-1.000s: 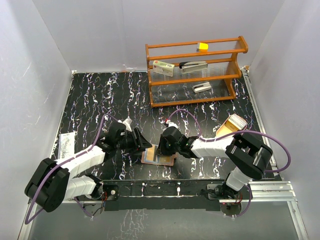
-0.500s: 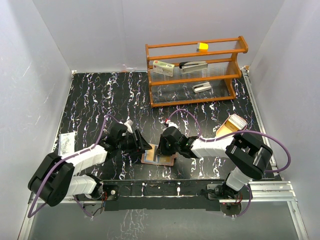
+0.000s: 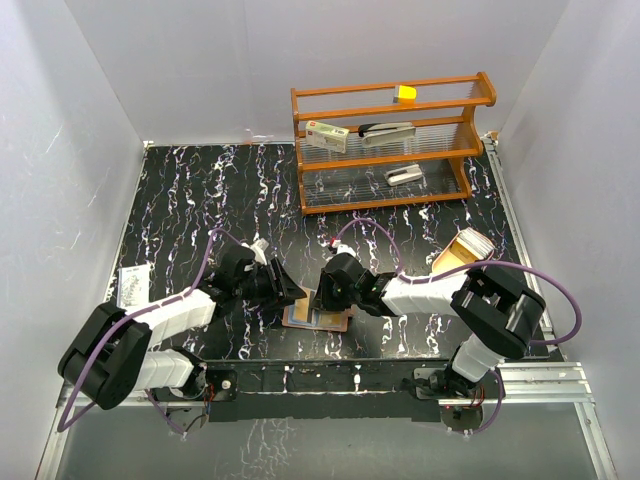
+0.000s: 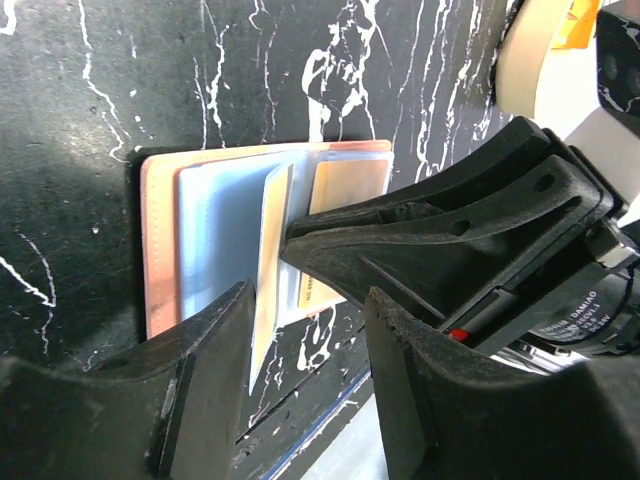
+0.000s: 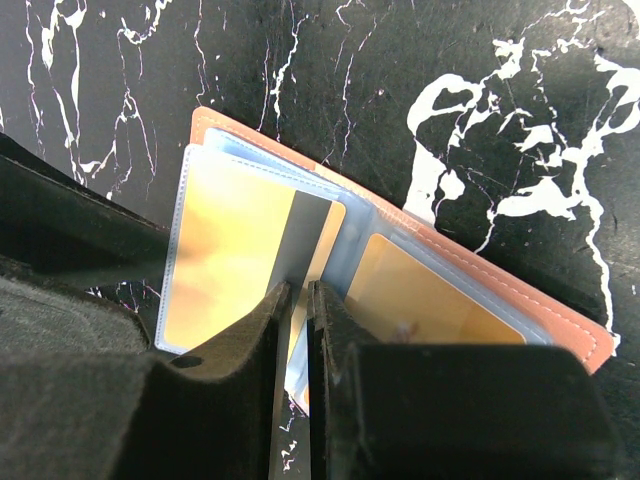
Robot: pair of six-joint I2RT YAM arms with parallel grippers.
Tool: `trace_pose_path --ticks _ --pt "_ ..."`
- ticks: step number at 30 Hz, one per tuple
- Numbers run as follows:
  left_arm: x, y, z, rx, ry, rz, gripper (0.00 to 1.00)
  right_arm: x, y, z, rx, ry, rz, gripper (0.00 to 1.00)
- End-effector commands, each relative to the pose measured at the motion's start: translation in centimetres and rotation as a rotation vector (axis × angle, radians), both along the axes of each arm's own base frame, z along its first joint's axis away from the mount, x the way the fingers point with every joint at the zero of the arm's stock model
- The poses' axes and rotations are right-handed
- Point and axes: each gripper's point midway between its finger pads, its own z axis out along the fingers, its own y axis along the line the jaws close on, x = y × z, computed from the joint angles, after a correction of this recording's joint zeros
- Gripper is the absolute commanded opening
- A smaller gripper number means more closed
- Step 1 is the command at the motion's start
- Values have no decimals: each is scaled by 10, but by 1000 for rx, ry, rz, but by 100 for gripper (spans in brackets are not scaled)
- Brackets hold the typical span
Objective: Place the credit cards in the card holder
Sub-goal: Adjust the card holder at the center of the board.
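Observation:
The card holder (image 3: 318, 316) lies open on the black marbled table between both grippers; its reddish-brown cover (image 5: 560, 322) (image 4: 157, 250) holds clear sleeves. One orange credit card (image 5: 430, 300) (image 4: 347, 185) sits in a sleeve. A tan credit card (image 5: 228, 255) with a dark stripe stands tilted at a sleeve, seen edge-on as the raised leaf (image 4: 270, 250). My right gripper (image 5: 300, 300) (image 3: 325, 300) is shut on its lower edge. My left gripper (image 4: 305, 340) (image 3: 287, 291) is open just left of the holder, and the raised leaf's edge is close to its left finger (image 4: 205, 355).
A wooden rack (image 3: 390, 140) with small items stands at the back. A tan tray (image 3: 462, 250) lies to the right, over the right arm. A white printed packet (image 3: 133, 286) lies at the table's left edge. The table's front edge runs just below the holder.
The left arm has shifted a little toward the holder. The right gripper and the card holder have stayed where they were.

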Motion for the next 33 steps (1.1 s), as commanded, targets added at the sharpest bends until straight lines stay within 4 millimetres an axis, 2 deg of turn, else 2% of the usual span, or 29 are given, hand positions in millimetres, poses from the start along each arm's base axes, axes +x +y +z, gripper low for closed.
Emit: trace_pose_path --ticks 1,10,14,23,27,33 --pt "-2 -10 19 -92 -11 -23 45 -2 -2 -1 -6 -20 7 12" --pt "-2 -14 28 -131 -11 -26 43 0 -2 11 26 -52 -2 16" --pt "-2 -15 28 -133 -7 -28 43 5 -5 23 43 -92 -26 20" --pt "-2 -18 29 -147 -2 -35 45 12 -17 46 35 -168 -51 22" --pt "-2 -20 32 -155 -1 -47 46 22 -34 57 -17 -231 -109 25" --pt "-3 -23 35 -165 -7 -58 47 38 -69 99 -107 -399 -180 32"
